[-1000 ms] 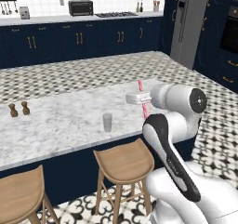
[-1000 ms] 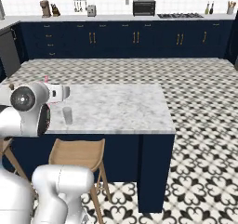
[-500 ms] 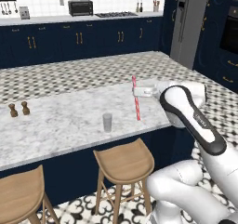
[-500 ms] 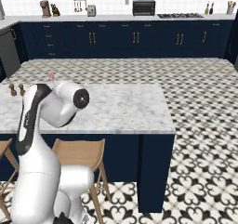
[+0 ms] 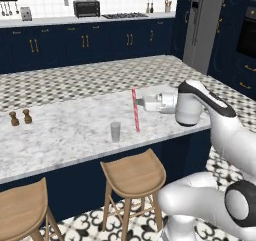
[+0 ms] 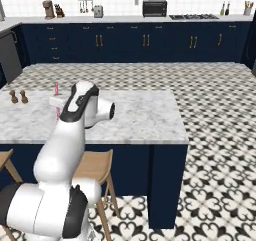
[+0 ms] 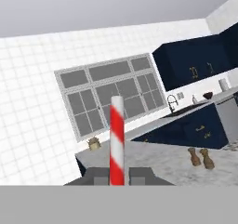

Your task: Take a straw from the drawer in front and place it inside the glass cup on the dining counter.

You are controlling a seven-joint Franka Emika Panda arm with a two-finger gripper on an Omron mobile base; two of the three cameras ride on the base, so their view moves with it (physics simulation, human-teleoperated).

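The fingers (image 5: pixel 138 102) are clamped on the upright straw (image 5: pixel 135 110) above the counter (image 5: pixel 65 130), beside the glass cup (image 5: pixel 115 132); lowering it inside remains.

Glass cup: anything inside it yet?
Nothing visible inside the glass cup; it stands on the dining counter. The straw is upright beside it, clamped in the gripper.
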